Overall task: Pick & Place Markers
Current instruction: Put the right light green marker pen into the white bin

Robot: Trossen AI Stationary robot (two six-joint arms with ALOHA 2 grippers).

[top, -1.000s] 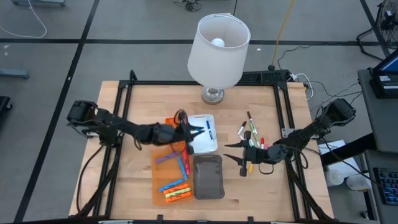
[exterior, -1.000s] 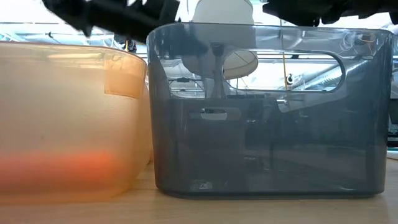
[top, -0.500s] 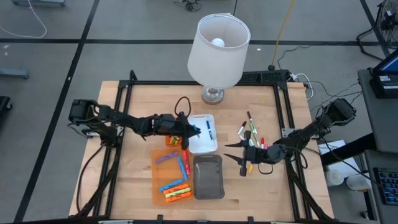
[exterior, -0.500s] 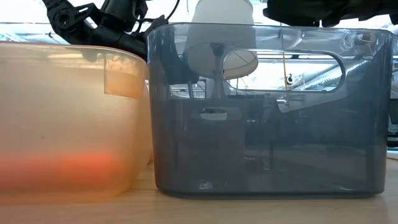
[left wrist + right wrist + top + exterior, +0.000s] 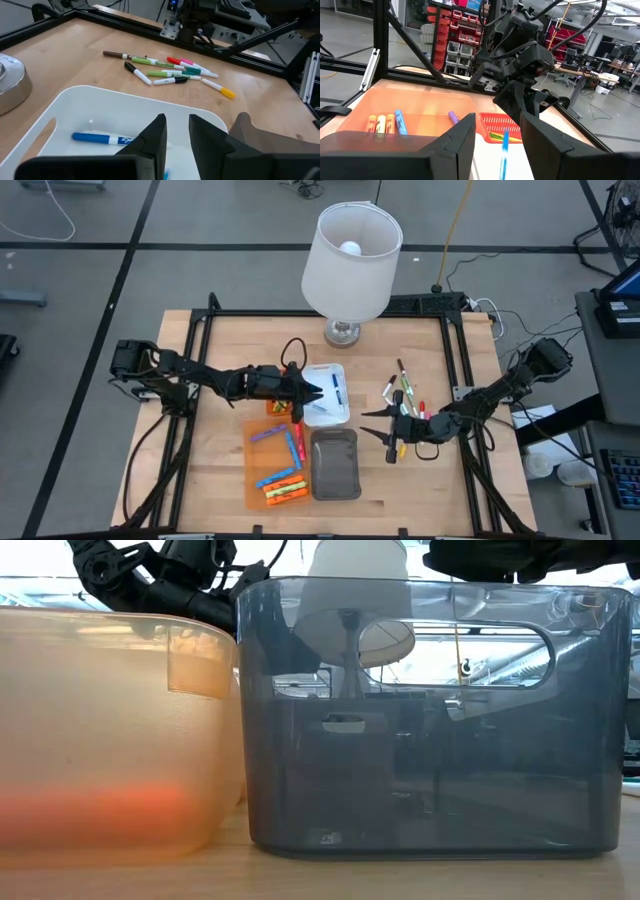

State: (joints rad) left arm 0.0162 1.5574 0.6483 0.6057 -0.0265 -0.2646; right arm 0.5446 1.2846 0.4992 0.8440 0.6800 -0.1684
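Markers (image 5: 405, 395) loose on table right of white tray (image 5: 338, 416); blue marker (image 5: 102, 138) lies in that tray. Left gripper (image 5: 310, 392) over tray, fingers slightly apart, nothing held: we judge drop done. Right gripper (image 5: 375, 423) open, empty, beside loose group; next we expect pick there.

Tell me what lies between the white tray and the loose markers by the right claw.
In the high view, only bare tabletop separates the white tray from the loose markers. The right claw hovers just nearer the front edge, beside that gap.
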